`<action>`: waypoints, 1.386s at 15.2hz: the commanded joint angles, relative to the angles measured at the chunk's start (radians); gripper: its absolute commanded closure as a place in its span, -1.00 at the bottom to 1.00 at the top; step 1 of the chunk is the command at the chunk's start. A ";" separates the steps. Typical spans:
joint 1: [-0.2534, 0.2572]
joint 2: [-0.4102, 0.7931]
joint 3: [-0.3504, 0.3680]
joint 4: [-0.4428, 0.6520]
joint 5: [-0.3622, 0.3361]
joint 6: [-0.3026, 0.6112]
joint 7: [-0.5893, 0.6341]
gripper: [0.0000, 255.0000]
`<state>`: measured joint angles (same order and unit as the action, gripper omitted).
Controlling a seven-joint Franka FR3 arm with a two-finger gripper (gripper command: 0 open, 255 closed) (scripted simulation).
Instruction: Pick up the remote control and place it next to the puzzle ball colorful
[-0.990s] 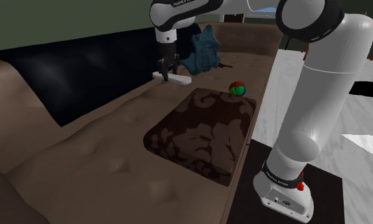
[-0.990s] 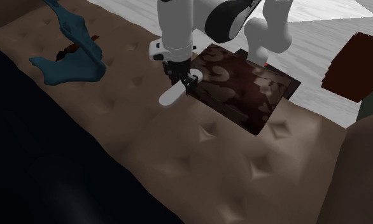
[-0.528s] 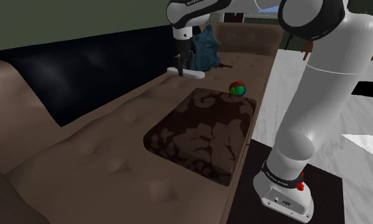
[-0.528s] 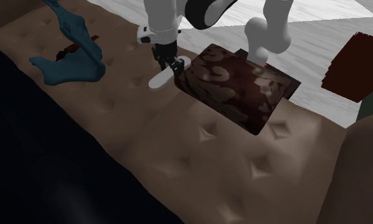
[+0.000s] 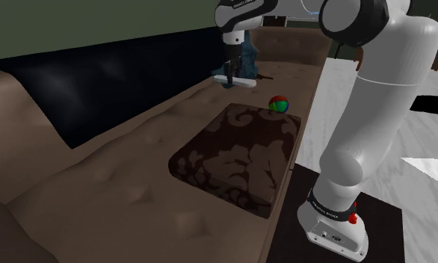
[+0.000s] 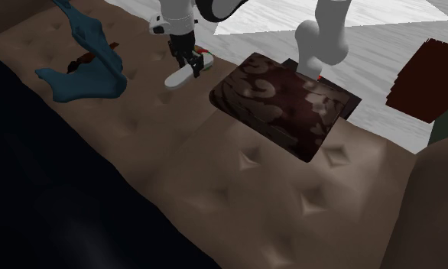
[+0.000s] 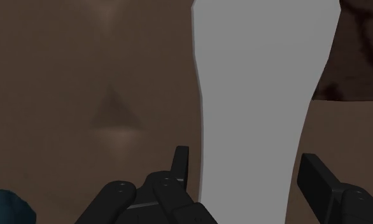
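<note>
Since the black two-finger gripper (image 7: 249,178) clasps the long, flat grey-white remote control (image 7: 261,95) between its fingers, the pick looks done and the carry appears to be the step in hand; nearest in the shoulder view lies the dark brown patterned cushion (image 5: 236,153) on the brown tufted sofa (image 5: 113,172); just by its far corner sits the small red, green and blue puzzle ball (image 5: 279,104); farther on, at about ten o'clock from the ball, the remote hangs over the seat, before a teal crumpled-looking object (image 5: 246,56); the next move probably calls for travel toward four o'clock, a descent beside the ball without nudging it, then release.
</note>
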<state>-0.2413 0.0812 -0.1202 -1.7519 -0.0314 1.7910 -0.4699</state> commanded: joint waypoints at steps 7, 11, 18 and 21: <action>-0.103 0.097 -0.077 0.126 0.019 -0.023 -0.185 1.00; -0.137 0.138 -0.096 0.153 0.029 -0.008 -0.238 1.00; -0.136 0.148 -0.095 0.072 0.031 0.082 -0.236 1.00; -0.136 0.155 -0.095 0.041 0.033 0.120 -0.236 1.00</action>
<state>-0.3777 0.2356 -0.2151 -1.6985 0.0011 1.8972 -0.7059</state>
